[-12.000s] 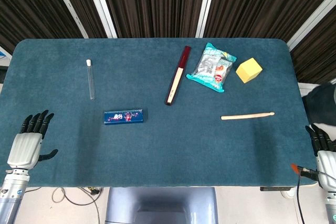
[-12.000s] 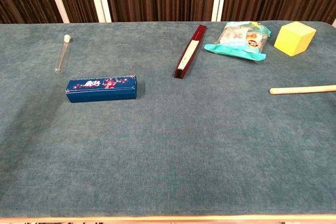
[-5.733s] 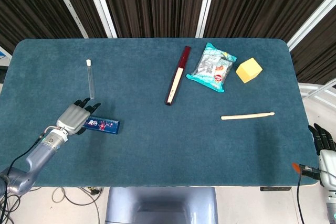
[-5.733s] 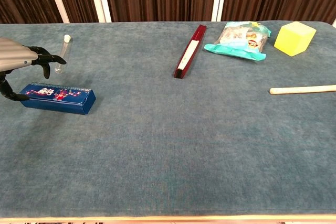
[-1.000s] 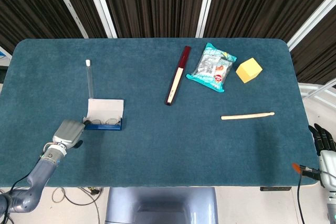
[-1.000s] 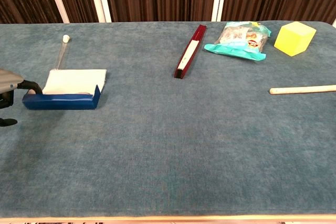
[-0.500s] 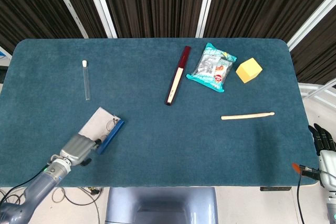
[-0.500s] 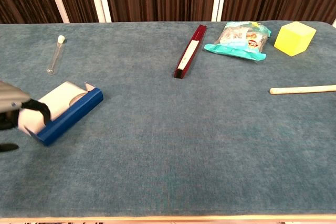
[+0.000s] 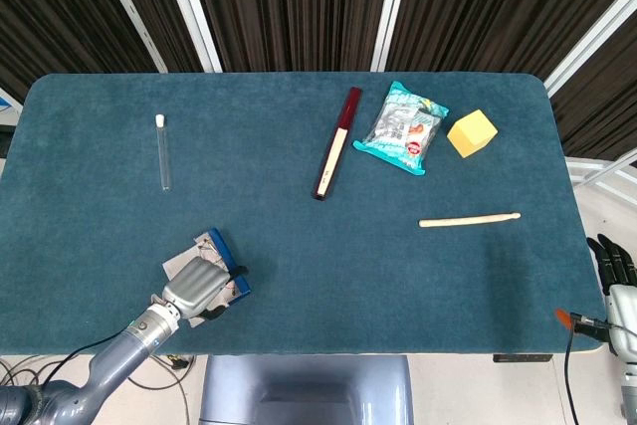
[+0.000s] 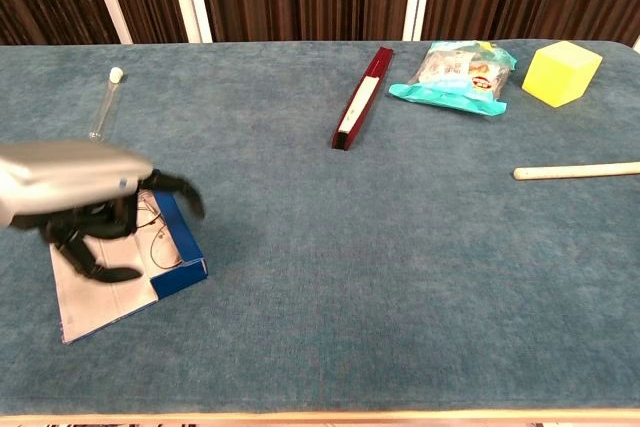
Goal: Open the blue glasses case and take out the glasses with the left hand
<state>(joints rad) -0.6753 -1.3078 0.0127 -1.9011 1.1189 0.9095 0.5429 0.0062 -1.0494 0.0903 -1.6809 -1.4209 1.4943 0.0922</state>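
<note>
The blue glasses case (image 9: pixel 230 265) lies open near the table's front left, its white-lined lid (image 10: pixel 98 296) folded flat toward the near edge. Thin wire glasses (image 10: pixel 158 238) lie inside against the blue wall (image 10: pixel 180 236). My left hand (image 9: pixel 198 290) hangs over the open case with its dark fingers (image 10: pixel 92 257) bent down into it and spread apart; in the chest view the left hand (image 10: pixel 76 194) hides much of the case's inside. No grip on the glasses shows. My right hand (image 9: pixel 617 280) hangs past the table's right edge, fingers straight, holding nothing.
A glass tube (image 9: pixel 162 151) lies at the back left. A dark red long box (image 9: pixel 336 142), a snack packet (image 9: pixel 403 126) and a yellow cube (image 9: pixel 471 132) sit at the back right. A wooden stick (image 9: pixel 468 219) lies on the right.
The open case has turned and slid toward the near edge. My left hand has moved from the case's left end to above it, fingers now down inside.
</note>
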